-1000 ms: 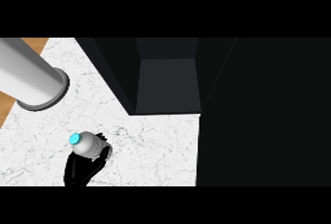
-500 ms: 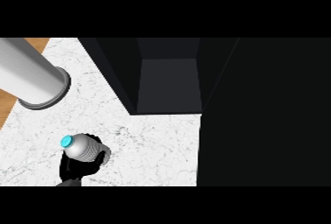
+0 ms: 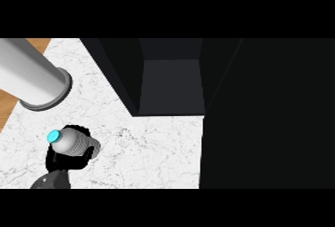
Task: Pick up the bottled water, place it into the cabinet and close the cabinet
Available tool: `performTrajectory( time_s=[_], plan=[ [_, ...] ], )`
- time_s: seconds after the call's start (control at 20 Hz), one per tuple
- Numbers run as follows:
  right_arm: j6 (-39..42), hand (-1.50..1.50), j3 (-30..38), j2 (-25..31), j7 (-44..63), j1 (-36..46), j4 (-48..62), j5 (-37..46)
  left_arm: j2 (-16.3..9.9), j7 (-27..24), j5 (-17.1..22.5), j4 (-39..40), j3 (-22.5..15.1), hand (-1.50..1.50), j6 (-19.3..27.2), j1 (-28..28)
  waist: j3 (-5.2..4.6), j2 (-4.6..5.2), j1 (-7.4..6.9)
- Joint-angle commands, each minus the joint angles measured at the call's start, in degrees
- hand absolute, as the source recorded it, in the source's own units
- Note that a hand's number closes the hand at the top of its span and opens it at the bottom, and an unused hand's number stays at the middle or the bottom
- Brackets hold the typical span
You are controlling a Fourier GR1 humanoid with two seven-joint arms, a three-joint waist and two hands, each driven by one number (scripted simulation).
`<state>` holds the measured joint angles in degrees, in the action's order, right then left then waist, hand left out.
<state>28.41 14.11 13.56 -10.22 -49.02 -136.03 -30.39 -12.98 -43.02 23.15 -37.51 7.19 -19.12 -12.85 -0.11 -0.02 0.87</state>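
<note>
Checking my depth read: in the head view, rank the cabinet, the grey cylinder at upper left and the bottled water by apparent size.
1. Cabinet, largest by far.
2. Grey cylinder.
3. Bottled water, smallest, held in the robot hand; it may sit nearer the camera, so its true size is unsure.

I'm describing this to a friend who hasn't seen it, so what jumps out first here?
The dark open cabinet fills the upper middle and right. At lower left, a black robot hand curls round a bottled water with a bright cyan cap, above the white marble counter. A grey cylinder crosses the upper left corner.

Kitchen: marble counter (image 3: pixel 144 146) beside dark cabinet (image 3: pixel 170 84).
</note>
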Motion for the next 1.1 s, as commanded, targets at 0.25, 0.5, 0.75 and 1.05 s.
performTrajectory(
  time_s=[0.25,0.5,0.75,1.05],
  plan=[
    [-1.9,-1.50,1.7,0.5,4.1,-3.7,-12.1,-6.2,3.6,4.9,-2.7,-9.7,-4.6,1.50,4.7,-1.9,0.08,-0.26,-0.17],
    [-3.4,-1.50,3.5,1.8,4.9,-2.8,-11.6,-9.6,6.0,12.9,-1.9,-18.1,-7.1,1.50,7.2,-0.9,0.07,-0.17,-0.72],
    [-2.3,-1.50,3.2,2.2,4.4,-4.7,-12.9,-9.3,11.5,18.4,-5.3,-25.8,-10.9,1.50,17.8,-2.8,0.05,-0.26,-0.36],
    [-0.2,-1.50,5.2,2.2,1.7,-2.6,-6.9,-10.0,12.9,22.7,-5.7,-30.2,-16.8,1.50,27.4,-6.2,0.08,-0.16,0.09]
  ],
)
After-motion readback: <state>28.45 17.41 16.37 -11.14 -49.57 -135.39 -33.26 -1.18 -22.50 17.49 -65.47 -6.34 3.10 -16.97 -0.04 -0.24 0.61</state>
